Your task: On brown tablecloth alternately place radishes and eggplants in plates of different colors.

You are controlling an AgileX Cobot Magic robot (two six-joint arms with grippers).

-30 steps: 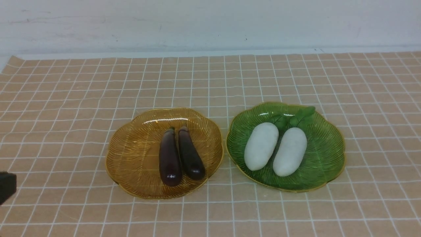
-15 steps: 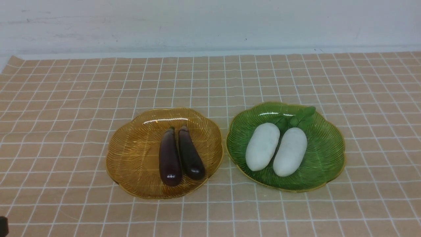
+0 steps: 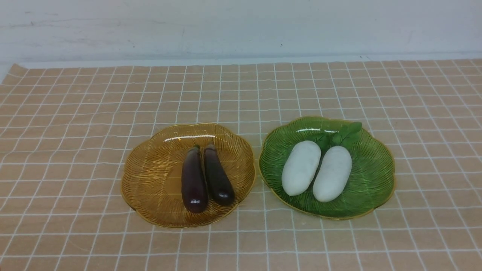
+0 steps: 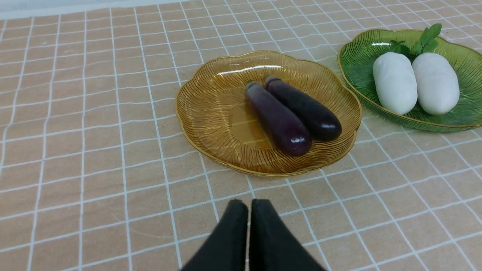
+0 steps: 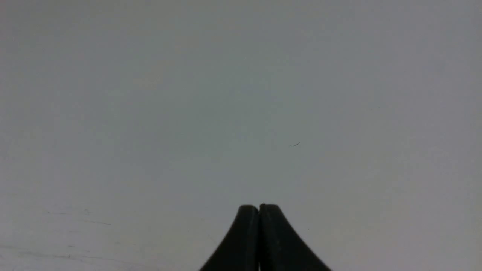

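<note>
Both eggplants (image 3: 206,177) lie in the amber plate (image 3: 150,177), both radishes (image 3: 316,171) in the green plate (image 3: 376,169); sorting looks done. Left fingers (image 4: 235,226) and right fingers (image 5: 248,229) are pressed together, empty; retreat probably remains.

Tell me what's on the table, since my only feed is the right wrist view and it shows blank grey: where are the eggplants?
Observer: Both eggplants lie side by side in the amber plate.
Operator: And the radishes?
Observer: Both radishes lie in the green plate, leafy tops towards the wall.
Operator: What about the left gripper?
Observer: The left gripper is over the brown tablecloth, short of the amber plate, fingers shut on nothing.
</note>
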